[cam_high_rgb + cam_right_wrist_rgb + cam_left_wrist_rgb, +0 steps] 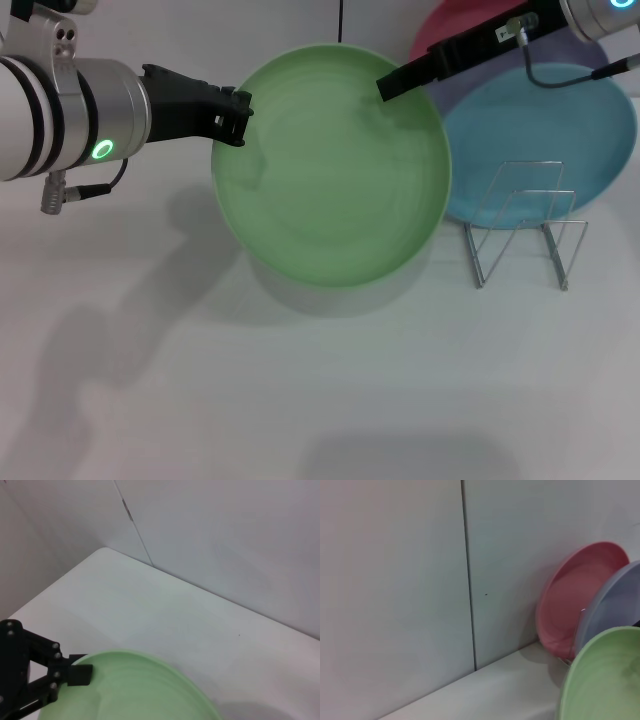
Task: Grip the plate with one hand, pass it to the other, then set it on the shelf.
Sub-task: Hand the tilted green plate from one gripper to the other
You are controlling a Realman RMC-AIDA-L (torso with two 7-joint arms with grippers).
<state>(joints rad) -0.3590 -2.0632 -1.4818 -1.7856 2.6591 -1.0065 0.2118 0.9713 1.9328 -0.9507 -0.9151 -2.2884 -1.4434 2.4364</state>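
The light green plate (330,170) hangs tilted above the white table, its shadow lying below it. My left gripper (238,118) reaches in from the left and is shut on the plate's left rim. The right wrist view shows the same hold, with the left gripper (82,675) clamped on the edge of the plate (135,690). My right gripper (388,88) comes in from the upper right, and its tip lies at the plate's upper right rim. The shelf (525,225), a silver wire rack, stands on the table right of the plate. The plate's edge (605,680) shows in the left wrist view.
A turquoise-blue plate (560,130) stands in the rack. A pink plate (575,595) and a lavender plate (615,605) stand on edge against the back wall. The white wall rises close behind the table.
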